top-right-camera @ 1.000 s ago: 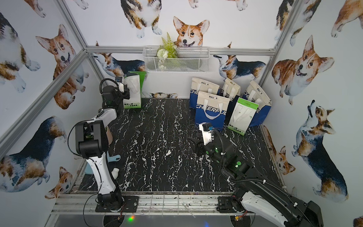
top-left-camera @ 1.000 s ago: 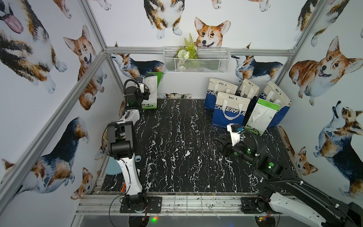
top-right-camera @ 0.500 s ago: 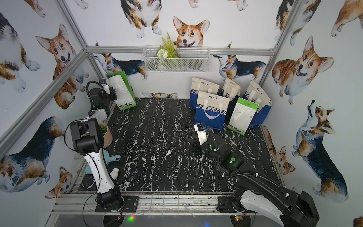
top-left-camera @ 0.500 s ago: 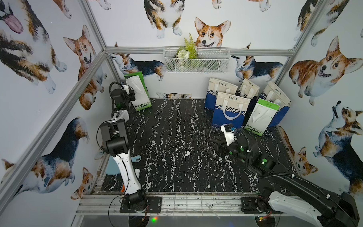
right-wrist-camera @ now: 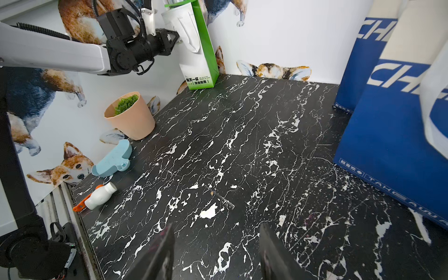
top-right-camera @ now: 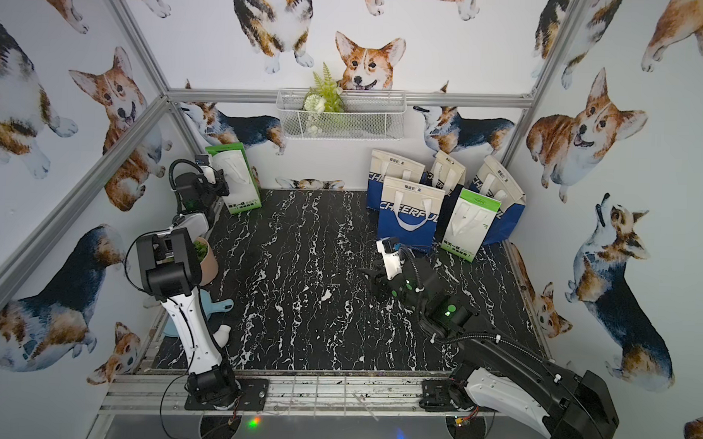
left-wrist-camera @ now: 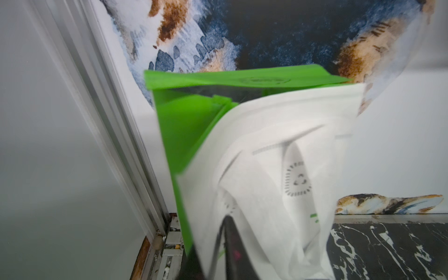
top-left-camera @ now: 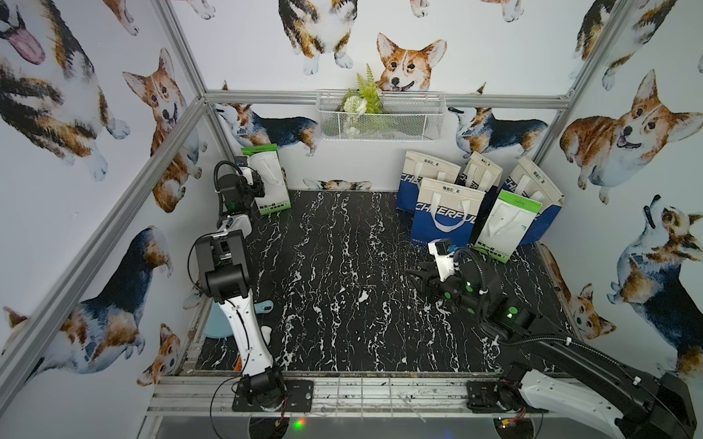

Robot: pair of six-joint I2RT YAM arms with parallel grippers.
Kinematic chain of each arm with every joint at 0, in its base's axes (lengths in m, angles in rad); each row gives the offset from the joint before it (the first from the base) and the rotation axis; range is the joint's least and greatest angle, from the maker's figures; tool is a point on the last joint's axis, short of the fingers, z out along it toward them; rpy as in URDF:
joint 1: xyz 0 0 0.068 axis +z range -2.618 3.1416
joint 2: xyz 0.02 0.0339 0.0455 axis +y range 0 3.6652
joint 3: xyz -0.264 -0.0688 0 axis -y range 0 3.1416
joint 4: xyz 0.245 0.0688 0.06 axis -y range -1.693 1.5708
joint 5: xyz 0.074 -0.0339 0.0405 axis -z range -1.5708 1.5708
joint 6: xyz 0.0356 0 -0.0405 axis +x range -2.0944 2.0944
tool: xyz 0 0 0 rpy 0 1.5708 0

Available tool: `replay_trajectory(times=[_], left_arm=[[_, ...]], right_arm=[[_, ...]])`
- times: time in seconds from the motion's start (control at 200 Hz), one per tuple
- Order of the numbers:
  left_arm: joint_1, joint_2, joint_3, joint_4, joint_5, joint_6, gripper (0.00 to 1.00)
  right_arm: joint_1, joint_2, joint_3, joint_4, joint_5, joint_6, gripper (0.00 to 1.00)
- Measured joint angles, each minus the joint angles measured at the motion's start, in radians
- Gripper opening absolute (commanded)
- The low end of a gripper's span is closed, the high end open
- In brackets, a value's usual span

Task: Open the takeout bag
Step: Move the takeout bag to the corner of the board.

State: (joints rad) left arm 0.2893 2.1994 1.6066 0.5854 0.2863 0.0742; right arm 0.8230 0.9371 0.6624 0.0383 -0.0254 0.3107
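The takeout bag, green-sided with a white front, stands upright in the far left corner of the table, close to the back wall. The left hand is pressed right up to that white front. In the right wrist view its tips meet the fabric beside the handle, and the bag's top is cut off there. I cannot tell whether the hand is clenched on the fabric or slack. The left wrist view is smeared: both dark fingers show, one partly hidden by white fabric, with a thin dark gap under the green top edge.

The right hand hangs released over the right middle of the table, nothing between its fingers, which the frame cuts short. A cluster of blue bags fills the far right. At the left edge, the pink plant pot is half hidden behind the left arm.
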Motion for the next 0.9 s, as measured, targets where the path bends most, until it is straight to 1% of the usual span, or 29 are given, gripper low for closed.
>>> replay_trajectory(times=[0.065,0.23,0.36,0.435,0.556,0.661,0.726,0.791,0.896], left_arm=[[-0.002,-0.011,-0.027,0.006,0.002,-0.021,0.49],[-0.040,-0.078,-0.100,0.005,-0.021,-0.076,0.68],[-0.090,-0.182,-0.193,-0.016,-0.060,-0.080,0.73],[-0.098,-0.251,-0.276,-0.047,-0.094,-0.102,0.74],[-0.113,-0.367,-0.418,-0.117,-0.190,-0.130,0.74],[-0.156,-0.459,-0.464,-0.219,-0.268,-0.140,0.73],[-0.186,-0.524,-0.489,-0.272,-0.317,-0.167,0.73],[-0.212,-0.603,-0.538,-0.309,-0.342,-0.222,0.72],[-0.249,-0.720,-0.613,-0.366,-0.344,-0.344,0.69]], right_arm=[[0.000,-0.010,0.000,0.000,0.000,0.000,0.56],[0.000,-0.035,0.000,-0.007,0.000,0.000,0.57],[0.000,-0.070,0.000,-0.007,0.000,0.000,0.57],[0.000,-0.089,0.000,-0.007,0.001,0.000,0.57],[0.000,-0.096,-0.005,-0.007,0.021,-0.006,0.57],[0.000,-0.081,-0.002,-0.009,0.030,-0.022,0.57],[0.000,-0.073,-0.001,-0.013,0.031,-0.023,0.58],[0.000,-0.070,-0.001,-0.017,0.034,-0.026,0.58],[0.000,-0.070,-0.001,-0.021,0.045,-0.035,0.60]])
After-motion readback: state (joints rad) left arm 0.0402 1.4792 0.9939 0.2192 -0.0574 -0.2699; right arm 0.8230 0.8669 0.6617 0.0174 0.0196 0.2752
